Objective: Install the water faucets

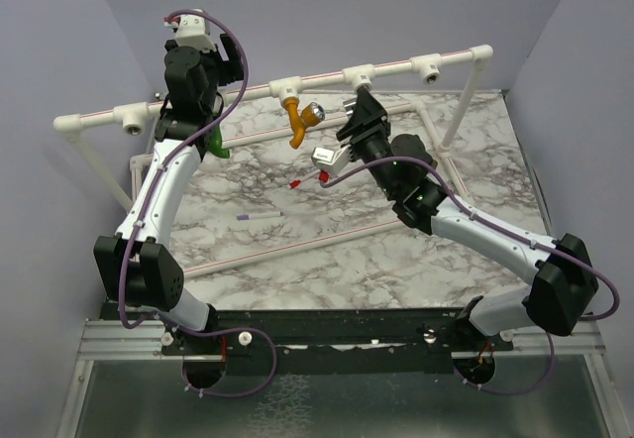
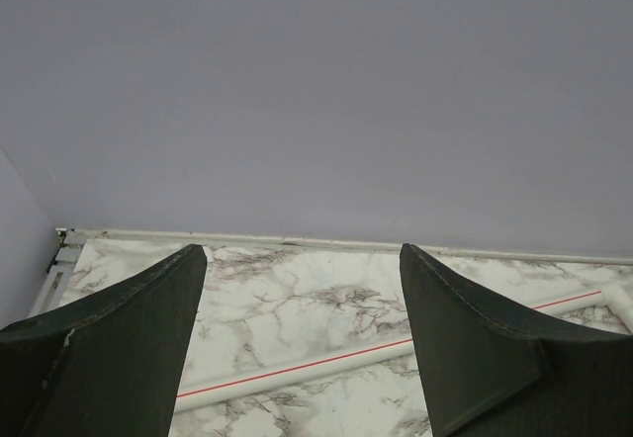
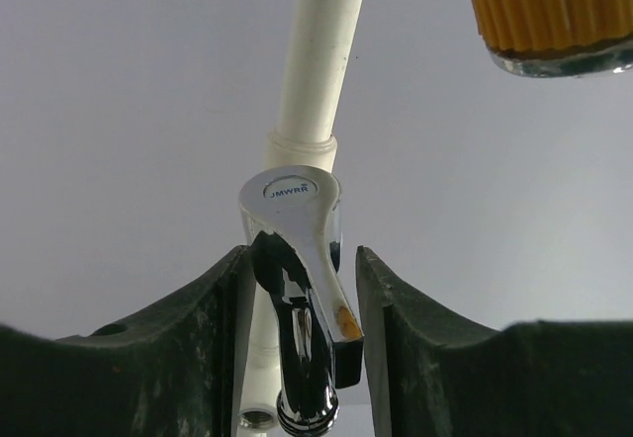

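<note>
Right wrist, grey faucet (image 3: 297, 289) pinched between jaws

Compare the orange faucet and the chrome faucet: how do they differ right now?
The orange faucet is mustard with a silver knob; the chrome faucet is shiny metal. The orange faucet hangs from the white pipe with nothing gripping it; the chrome faucet sits between the fingers of the right gripper. Both are up at the pipe.

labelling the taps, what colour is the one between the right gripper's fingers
Shiny chrome silver faucet, small orange spot on its handle; clearest in the right wrist view.
</note>
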